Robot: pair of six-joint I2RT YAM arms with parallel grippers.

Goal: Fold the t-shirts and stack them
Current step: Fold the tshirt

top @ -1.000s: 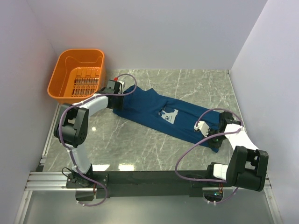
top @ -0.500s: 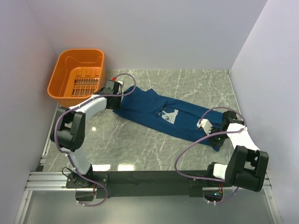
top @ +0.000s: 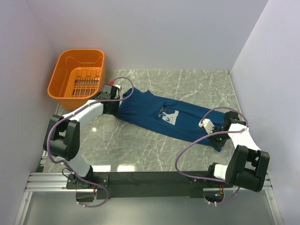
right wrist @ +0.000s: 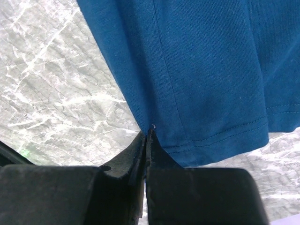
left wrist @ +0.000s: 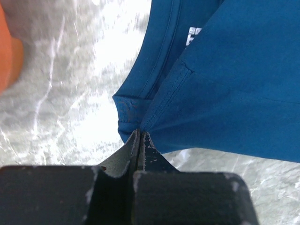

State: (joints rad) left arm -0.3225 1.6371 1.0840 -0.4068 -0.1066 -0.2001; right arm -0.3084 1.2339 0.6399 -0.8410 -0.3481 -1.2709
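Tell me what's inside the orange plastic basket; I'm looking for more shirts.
Inside the orange plastic basket, only its slotted floor shows, with no shirt on it. Its near wall hides a thin strip of floor. The dark navy-blue t-shirt lies outside it.

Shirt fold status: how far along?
Done: the t-shirt lies folded lengthwise on the table. In hand: right gripper shut on the hem corner, left gripper shut on the opposite end, fabric taut. Left: more folding; stacking not started.
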